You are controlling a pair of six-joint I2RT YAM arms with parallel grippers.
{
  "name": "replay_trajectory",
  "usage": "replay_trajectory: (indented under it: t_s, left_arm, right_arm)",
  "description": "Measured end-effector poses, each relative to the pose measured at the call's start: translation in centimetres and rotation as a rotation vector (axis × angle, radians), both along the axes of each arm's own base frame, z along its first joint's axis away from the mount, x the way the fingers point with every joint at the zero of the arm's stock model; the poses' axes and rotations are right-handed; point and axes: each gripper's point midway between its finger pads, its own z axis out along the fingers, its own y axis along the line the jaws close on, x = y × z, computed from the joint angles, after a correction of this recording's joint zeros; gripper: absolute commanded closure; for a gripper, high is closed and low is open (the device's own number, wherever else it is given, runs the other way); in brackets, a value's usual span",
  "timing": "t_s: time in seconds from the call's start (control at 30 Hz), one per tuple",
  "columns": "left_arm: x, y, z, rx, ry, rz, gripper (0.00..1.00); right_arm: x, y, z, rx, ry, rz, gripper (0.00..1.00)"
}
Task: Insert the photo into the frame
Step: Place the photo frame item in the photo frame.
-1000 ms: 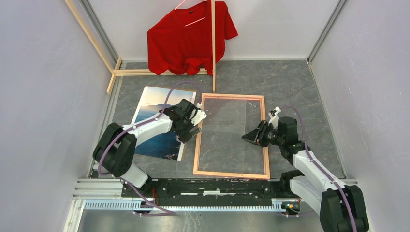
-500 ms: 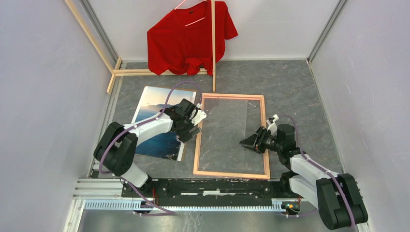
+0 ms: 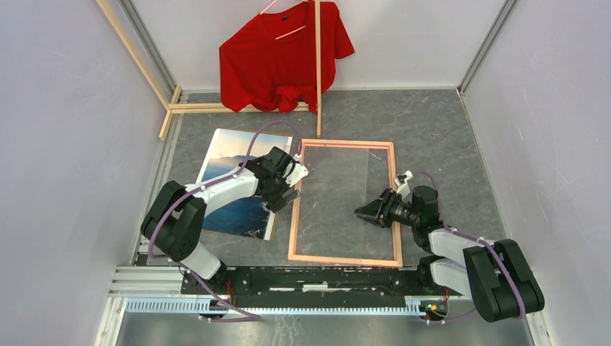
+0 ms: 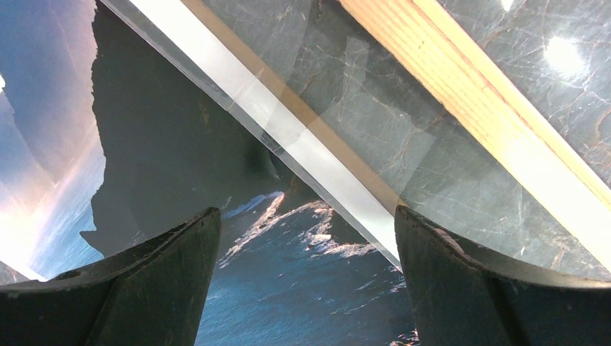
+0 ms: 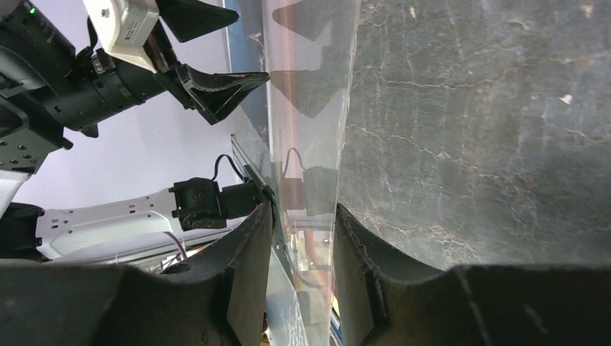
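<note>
The photo [image 3: 229, 189] lies face up on the grey floor at the left, and in the left wrist view its sea and dark mountains [image 4: 288, 288] fill the lower part. The frame [image 3: 294, 216] lies flat beside it to the right, its pale wood bar [image 4: 468, 94] crossing the left wrist view. My left gripper [image 3: 290, 184] [image 4: 306, 216] hangs open over the photo's right edge. A clear sheet [image 3: 335, 191] [image 5: 310, 108] lies inside the frame. My right gripper [image 3: 366, 213] [image 5: 302, 209] is at that sheet's right edge, the jaws apart with the edge between them.
A red shirt [image 3: 284, 54] hangs on a wooden-stick rack [image 3: 318, 72] at the back. More sticks [image 3: 137, 54] lean along the left wall. Pale walls close in both sides. A black rail [image 3: 310, 277] with the arm bases runs along the near edge.
My right arm has folded back toward its base, its gripper sliding slightly left along the clear sheet with the jaws a little wider. The left arm has not moved.
</note>
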Motion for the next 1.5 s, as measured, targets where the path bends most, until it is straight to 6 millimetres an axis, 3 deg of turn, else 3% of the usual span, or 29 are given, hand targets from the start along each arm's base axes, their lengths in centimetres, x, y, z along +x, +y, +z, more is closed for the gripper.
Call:
replay_trajectory:
  t_s: [0.07, 0.23, 0.4, 0.5, 0.63, 0.8, 1.0, 1.23, 1.5]
  left_arm:
    - [0.0, 0.0, 0.0, 0.001, 0.001, -0.001, 0.04]
    - [0.0, 0.0, -0.1, 0.002, 0.001, -0.001, 0.04]
    - [0.0, 0.0, 0.0, 0.003, 0.001, -0.001, 0.01]
    - [0.2, 0.0, 0.3, 0.008, -0.003, 0.001, 0.00]
    - [0.7, -0.4, 1.4, 0.005, -0.012, 0.000, 0.00]
    - [2.2, -0.8, 3.2, 0.003, -0.063, 0.012, 0.00]
    - [3.5, -0.8, 4.5, 0.003, -0.107, 0.032, 0.00]
    - [4.1, -0.5, 4.6, 0.015, -0.116, 0.049, 0.00]
    - [4.1, -0.5, 3.7, 0.029, -0.093, 0.048, 0.00]
  right_arm:
    - [0.1, 0.2, 0.4, 0.012, -0.015, 0.007, 0.60]
    - [0.1, 0.6, 0.5, 0.025, -0.019, 0.021, 0.74]
    - [0.3, 0.7, 0.5, 0.013, -0.024, 0.031, 1.00]
    - [1.1, 0.7, 0.6, -0.031, -0.037, 0.052, 1.00]
    - [4.1, 0.1, 2.3, -0.200, -0.111, 0.089, 1.00]
    - [7.3, -2.8, 4.7, -0.428, -0.221, 0.070, 1.00]
    - [5.5, -6.6, 2.4, -0.583, -0.134, 0.071, 1.00]
    - [3.4, -7.5, 1.0, -0.652, -0.092, 0.153, 1.00]
    - [4.1, -8.3, 2.0, -0.710, -0.118, 0.155, 1.00]
